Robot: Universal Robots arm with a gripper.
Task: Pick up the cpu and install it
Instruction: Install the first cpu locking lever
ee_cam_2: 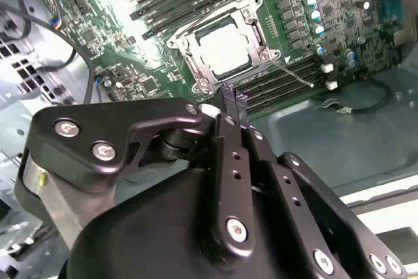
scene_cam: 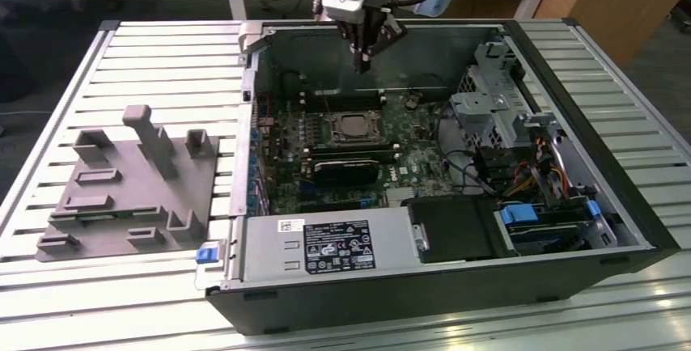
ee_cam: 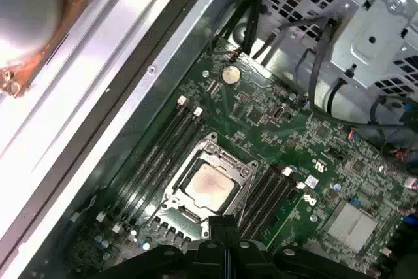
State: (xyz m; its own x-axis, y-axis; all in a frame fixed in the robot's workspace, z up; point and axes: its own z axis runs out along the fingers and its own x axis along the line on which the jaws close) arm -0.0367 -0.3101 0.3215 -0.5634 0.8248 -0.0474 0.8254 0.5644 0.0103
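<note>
Exterior view, left to right: grey fixture tray (scene_cam: 129, 185) lies on the slatted table (scene_cam: 162, 52) at the exterior view's left; open computer case (scene_cam: 432, 286) stands at centre and right, motherboard (scene_cam: 283, 157) exposed.

Arm comes in at the upper centre of the frame, wrist pointing straight down; gripper (scene_cam: 363, 65) hangs inside the case near its far wall, clear of the board; fingers drawn together to a point, nothing held between them.

The cpu (scene_cam: 351, 127) lies flat inside the socket frame (scene_cam: 332, 118), lower in the frame than the fingertips and apart from them.

Both wrist views: cpu (ee_cam_2: 225, 49) (ee_cam: 210, 186) shows its silver top seated in the frame, memory slots (ee_cam: 160, 148) flanking; closed gripper (ee_cam_2: 232, 96) (ee_cam: 222, 223) just beside the socket's edge.
</note>
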